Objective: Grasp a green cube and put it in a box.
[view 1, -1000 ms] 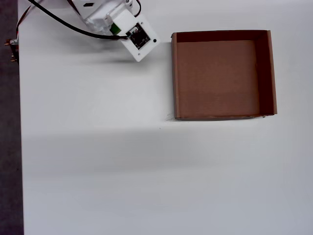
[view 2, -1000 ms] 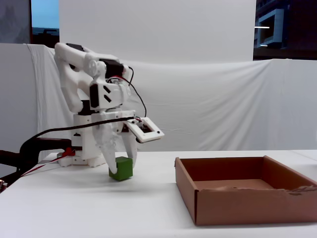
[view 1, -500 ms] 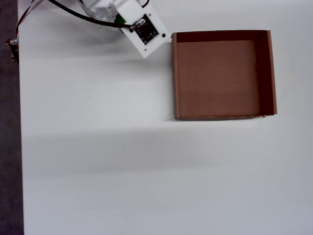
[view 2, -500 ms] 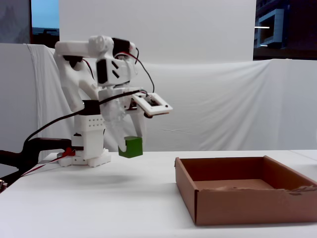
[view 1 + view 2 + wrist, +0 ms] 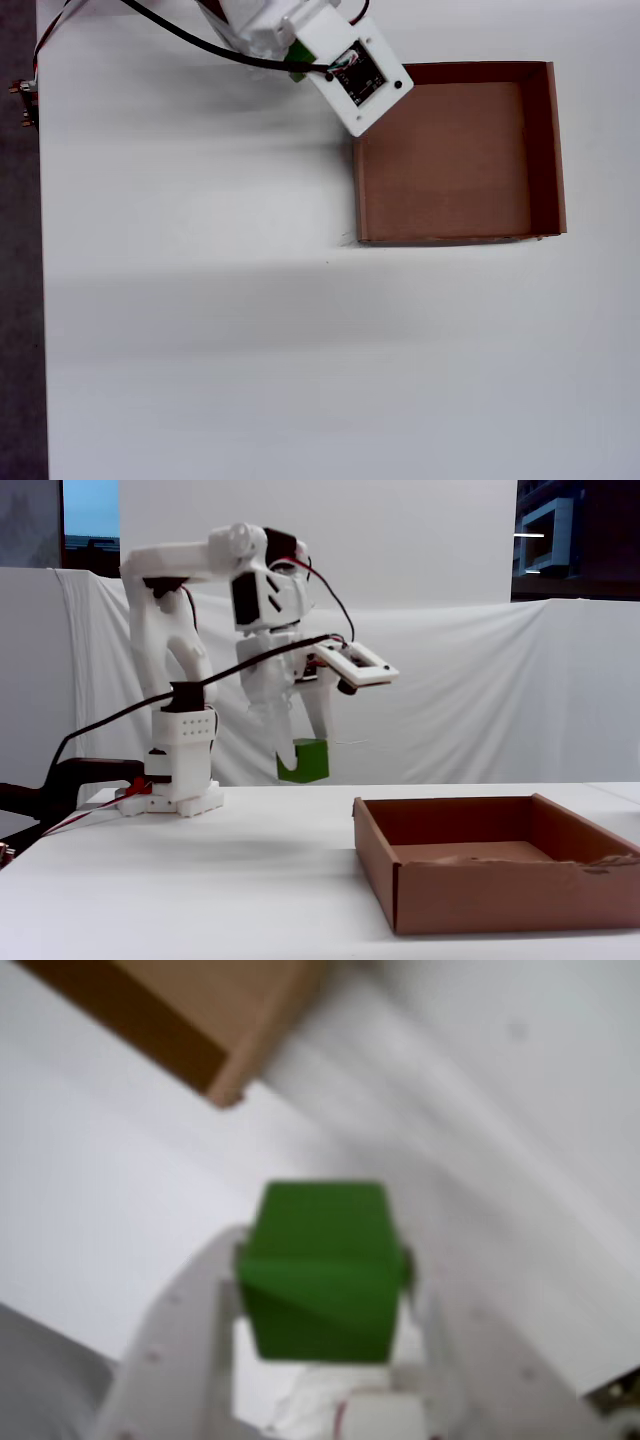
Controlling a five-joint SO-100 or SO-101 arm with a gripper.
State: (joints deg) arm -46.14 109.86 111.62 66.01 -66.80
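My gripper (image 5: 322, 1265) is shut on the green cube (image 5: 322, 1270), one white finger on each side of it. In the fixed view the green cube (image 5: 303, 761) hangs in the gripper (image 5: 303, 763) above the white table, left of the box (image 5: 500, 870) and higher than its walls. From overhead only a sliver of the green cube (image 5: 298, 72) shows under the arm's white camera plate, just left of the box (image 5: 540, 150). A corner of the brown box (image 5: 225, 1055) appears at the top left of the wrist view.
The arm's white base (image 5: 184, 780) stands at the back left of the table (image 5: 200, 900), with black and red cables (image 5: 70, 780) trailing to the left. The table's left edge (image 5: 40, 300) meets a dark strip.
The gripper has lifted the green cube off the table and carried it up and right towards the box. The box has not moved.
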